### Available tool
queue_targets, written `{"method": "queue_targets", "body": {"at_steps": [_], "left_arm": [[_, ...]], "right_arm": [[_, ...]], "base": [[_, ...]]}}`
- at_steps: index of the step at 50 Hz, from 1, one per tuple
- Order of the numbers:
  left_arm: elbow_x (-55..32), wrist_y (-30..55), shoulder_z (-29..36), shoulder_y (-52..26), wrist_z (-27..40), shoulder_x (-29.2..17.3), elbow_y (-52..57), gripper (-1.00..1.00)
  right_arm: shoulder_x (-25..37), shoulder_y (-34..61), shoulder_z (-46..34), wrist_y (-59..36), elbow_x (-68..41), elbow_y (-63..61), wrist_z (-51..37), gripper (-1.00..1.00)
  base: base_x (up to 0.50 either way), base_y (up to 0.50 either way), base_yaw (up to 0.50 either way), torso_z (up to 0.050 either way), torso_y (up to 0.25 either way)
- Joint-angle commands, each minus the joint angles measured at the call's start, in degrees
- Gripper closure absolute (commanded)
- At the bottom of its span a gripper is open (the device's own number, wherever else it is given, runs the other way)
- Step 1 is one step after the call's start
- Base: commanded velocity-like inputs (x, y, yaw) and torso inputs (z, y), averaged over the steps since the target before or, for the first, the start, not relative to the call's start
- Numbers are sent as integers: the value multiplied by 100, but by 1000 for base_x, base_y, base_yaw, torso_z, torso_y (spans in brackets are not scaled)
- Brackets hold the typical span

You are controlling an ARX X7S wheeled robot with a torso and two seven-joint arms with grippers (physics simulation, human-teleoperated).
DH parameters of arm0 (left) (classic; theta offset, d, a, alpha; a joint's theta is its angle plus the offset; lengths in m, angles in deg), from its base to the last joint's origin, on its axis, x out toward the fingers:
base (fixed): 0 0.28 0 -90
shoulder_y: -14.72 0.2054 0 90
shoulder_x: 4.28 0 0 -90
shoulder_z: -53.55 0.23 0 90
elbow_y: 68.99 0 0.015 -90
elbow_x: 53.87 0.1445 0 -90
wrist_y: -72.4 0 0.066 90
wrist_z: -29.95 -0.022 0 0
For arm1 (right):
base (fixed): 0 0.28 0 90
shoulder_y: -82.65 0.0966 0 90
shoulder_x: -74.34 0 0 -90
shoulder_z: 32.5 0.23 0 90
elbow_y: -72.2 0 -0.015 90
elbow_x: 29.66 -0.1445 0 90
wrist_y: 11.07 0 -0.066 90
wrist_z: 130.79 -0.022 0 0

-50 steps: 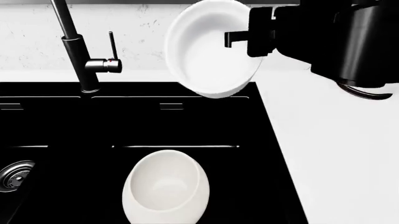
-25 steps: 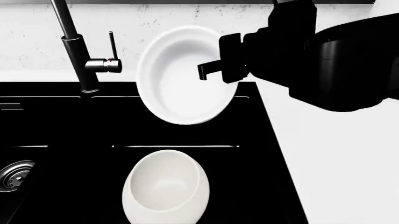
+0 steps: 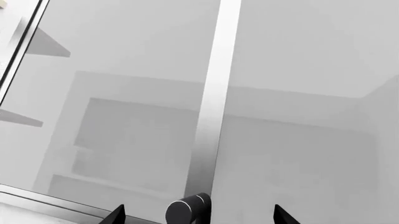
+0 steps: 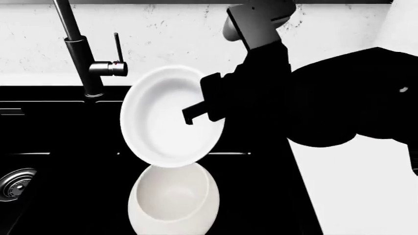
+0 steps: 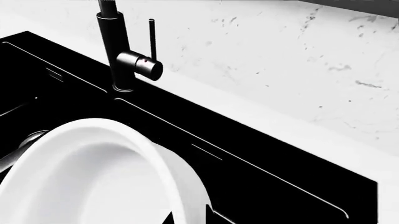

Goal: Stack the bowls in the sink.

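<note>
Partly hidden: right end effector (image 4: 196, 113) grips small bowl (image 4: 166, 117) rim, overlapping egg-like bowl (image 4: 173, 203) edge in sink (image 4: 58, 137). Left end effector (image 3: 196, 219) cropped, state unclear.

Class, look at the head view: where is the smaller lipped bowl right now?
The smaller lipped bowl is held by the right end effector above the sink, right of the faucet, overlapping the far rim of the egg-like bowl.
</note>
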Motion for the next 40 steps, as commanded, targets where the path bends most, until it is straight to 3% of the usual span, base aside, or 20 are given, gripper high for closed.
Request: {"method": "queue_targets", "body": {"at_steps": [1,40], "left_arm": [[3,8,-3,8,2,7,11,-100],[-18,22,-79,74,12,5,23,-100]], "right_arm": [[-88,-77,69,21,182,-148,45,100],[-608,-819,-591,6,1091,227,614,100]], "base": [[0,0,0,0,0],[0,0,0,1,1]]}}
